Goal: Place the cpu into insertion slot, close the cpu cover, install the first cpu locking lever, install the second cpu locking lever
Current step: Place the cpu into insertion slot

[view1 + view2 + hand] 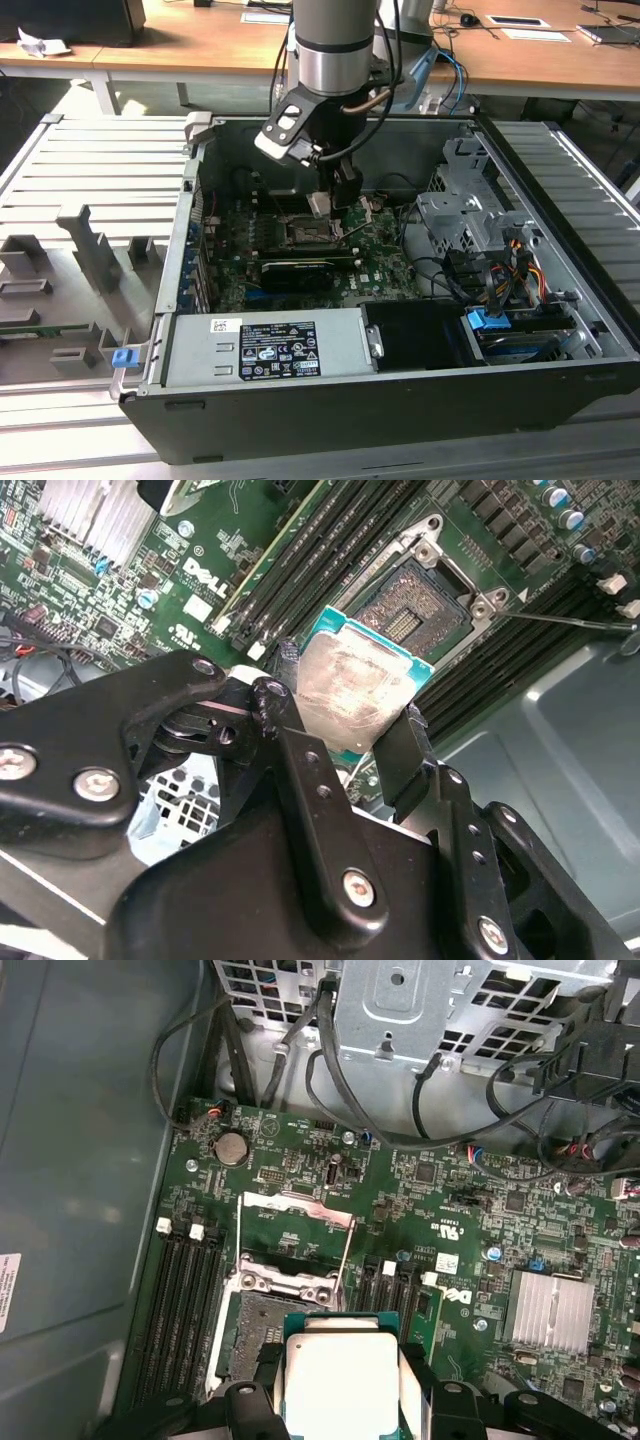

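Observation:
My gripper [328, 200] is shut on the cpu [318, 204], a small square chip with a dull silver face and a green edge. In both wrist views the cpu [355, 685] [340, 1380] sits pinched between two black fingers [290, 700]. It hangs just above the insertion slot [305, 232], not touching it. The insertion slot [415, 605] [255, 1325] lies bare, its dark contact field showing. The cpu cover [298, 1210] stands swung open beside the slot. A thin locking lever [560, 620] juts out beside the slot.
The work goes on inside an open computer case [400, 400]. A long black card [295, 272] lies in front of the slot. Memory slots [185, 1300] flank it. A drive cage [470, 215] with cables [510, 260] stands at the exterior view's right, a power supply [270, 345] in front.

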`<state>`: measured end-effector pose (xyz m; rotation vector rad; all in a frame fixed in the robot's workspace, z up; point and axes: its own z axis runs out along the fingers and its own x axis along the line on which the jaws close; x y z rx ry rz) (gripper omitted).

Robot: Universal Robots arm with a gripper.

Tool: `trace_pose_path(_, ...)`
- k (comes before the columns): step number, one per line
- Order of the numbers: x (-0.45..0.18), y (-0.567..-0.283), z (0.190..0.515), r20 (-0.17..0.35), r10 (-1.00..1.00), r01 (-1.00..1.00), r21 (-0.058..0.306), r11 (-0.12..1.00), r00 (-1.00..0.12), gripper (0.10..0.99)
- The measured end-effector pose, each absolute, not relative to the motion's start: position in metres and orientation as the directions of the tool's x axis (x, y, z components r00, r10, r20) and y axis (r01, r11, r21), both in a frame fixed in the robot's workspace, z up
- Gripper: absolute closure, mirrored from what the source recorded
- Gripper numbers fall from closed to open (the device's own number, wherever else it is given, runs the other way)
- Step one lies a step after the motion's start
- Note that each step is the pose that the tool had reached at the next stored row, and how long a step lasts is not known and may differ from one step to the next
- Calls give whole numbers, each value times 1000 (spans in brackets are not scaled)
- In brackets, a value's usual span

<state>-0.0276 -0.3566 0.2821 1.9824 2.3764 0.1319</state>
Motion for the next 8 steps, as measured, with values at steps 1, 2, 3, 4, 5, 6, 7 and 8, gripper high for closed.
trace_pose_path(1,-28,-357,282,21,984,980,94,175,-177,545)
trace_pose_path(2,-28,-357,282,21,984,981,94,172,-175,545)
trace_pose_path(3,-28,-357,282,21,985,981,94,168,-171,545)
trace_pose_path(4,-28,-357,281,21,986,982,93,165,-168,545)
trace_pose_path(5,-28,-357,281,21,986,982,93,163,-165,545)
trace_pose_path(6,-28,-357,281,21,986,983,93,161,-163,545)
trace_pose_path(7,-28,-357,281,21,987,983,93,157,-160,545)
trace_pose_path(8,-28,-357,281,21,987,984,93,155,-157,545)
